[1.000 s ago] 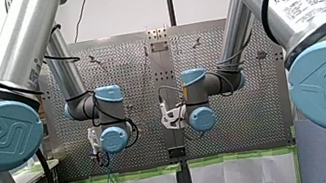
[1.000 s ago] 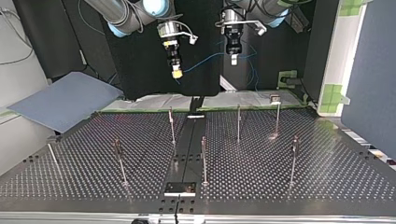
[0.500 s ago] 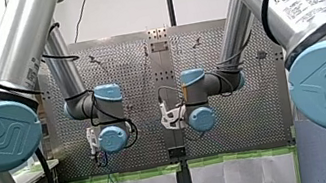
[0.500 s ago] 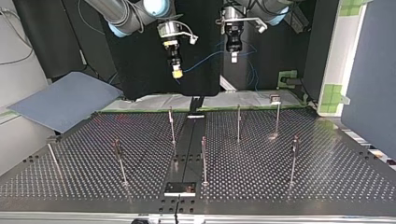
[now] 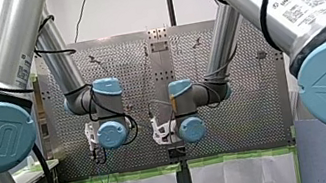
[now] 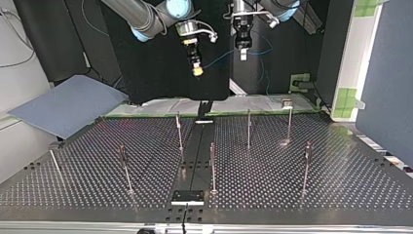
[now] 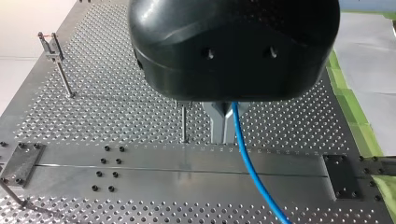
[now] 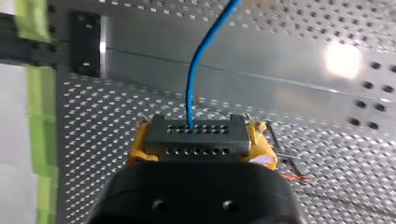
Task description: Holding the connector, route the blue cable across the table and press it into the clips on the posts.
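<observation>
In the right wrist view my right gripper, with yellow pads, is shut on a grey connector with rows of holes. The blue cable leaves it ahead. The left wrist view has my left gripper with its metal fingers closed together on the blue cable, which hangs down past them. In the top view both grippers hang high above the table's far edge, my right gripper at the left and my left gripper beside it, the cable slung between them. Several thin posts stand on the perforated table.
A blue-grey board lies at the top view's left, off the table. White sheets edged in green tape cover the far side. A black plate sits at the near edge on the centre rail. A dark panel stands at the right.
My right gripper has moved to the right in the top view, closer to my left gripper. My left gripper has risen a little. The cable between them hangs shorter.
</observation>
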You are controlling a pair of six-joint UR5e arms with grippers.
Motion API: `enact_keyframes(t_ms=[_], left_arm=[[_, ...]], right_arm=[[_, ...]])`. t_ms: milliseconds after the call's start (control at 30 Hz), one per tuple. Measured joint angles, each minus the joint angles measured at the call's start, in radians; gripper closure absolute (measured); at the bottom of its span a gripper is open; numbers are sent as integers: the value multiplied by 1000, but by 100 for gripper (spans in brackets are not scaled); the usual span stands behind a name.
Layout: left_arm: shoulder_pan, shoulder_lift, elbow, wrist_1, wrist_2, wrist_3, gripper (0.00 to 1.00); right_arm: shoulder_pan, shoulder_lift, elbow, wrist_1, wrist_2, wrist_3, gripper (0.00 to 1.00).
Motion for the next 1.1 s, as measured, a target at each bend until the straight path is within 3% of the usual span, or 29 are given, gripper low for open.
enact_keyframes(t_ms=[300, 400, 533, 700, 933, 1100], left_arm=[[5, -7, -3, -8, 7, 8, 100], [10, -11, -4, -28, 20, 29, 100], [15, 15, 0, -47, 37, 50, 100], [28, 50, 22, -78, 32, 53, 100], [51, 101, 60, -134, -16, 27, 100], [64, 139, 64, -173, -54, 17, 100]], right_arm=[[1, 4, -1, 77, 0, 0, 100], [-2, -9, -8, 106, -13, 14, 100], [-4, -49, -16, 151, -49, 53, 100], [-11, -95, -28, 176, -93, 99, 100], [-19, -157, -80, 215, -155, 162, 100], [-22, -200, -123, 256, -180, 201, 100]])
